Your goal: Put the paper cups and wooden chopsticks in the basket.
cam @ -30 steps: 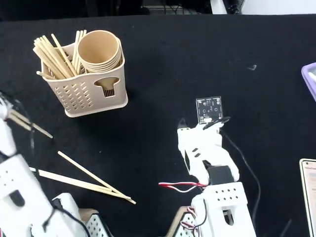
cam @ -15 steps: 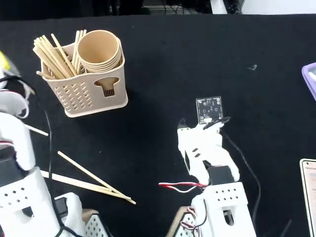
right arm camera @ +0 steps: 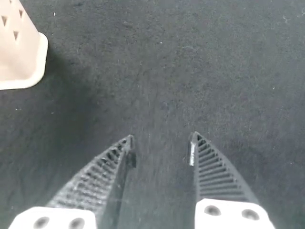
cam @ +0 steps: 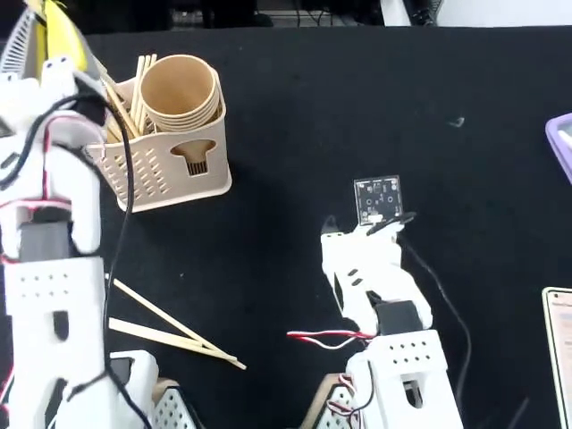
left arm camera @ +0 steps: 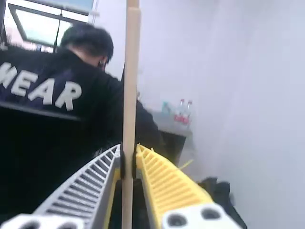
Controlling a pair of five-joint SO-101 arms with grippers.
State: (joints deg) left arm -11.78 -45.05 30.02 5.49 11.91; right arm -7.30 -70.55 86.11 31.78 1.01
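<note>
At far left of the high view, above the basket's left edge: left gripper (cam: 43, 36), raised high on its arm. The wrist view shows it pinching two wooden chopsticks together partway along their length, jaws pressed flat on the sticks.

Basket (cam: 152, 170): upright near the table's back-left. A sheaf of chopsticks (cam: 138, 76) stands in its left part and nested paper cups (cam: 179, 89) in its right.

Loose chopsticks (cam: 161, 312): two flat on the black table (cam: 295, 107), in front of the basket and well apart from it, not yet collected.

Right gripper (right arm camera: 161, 143): centre of the table, jaws spread, holding nothing, over bare cloth.

Handling note, as a judgement: bring the held sticks' lower ends inside the rim on the chopstick side. Keep them near upright and clear of the leaning sheaf. Open the jaws only once the tips are below the rim, so they slide in and do not tip out.
</note>
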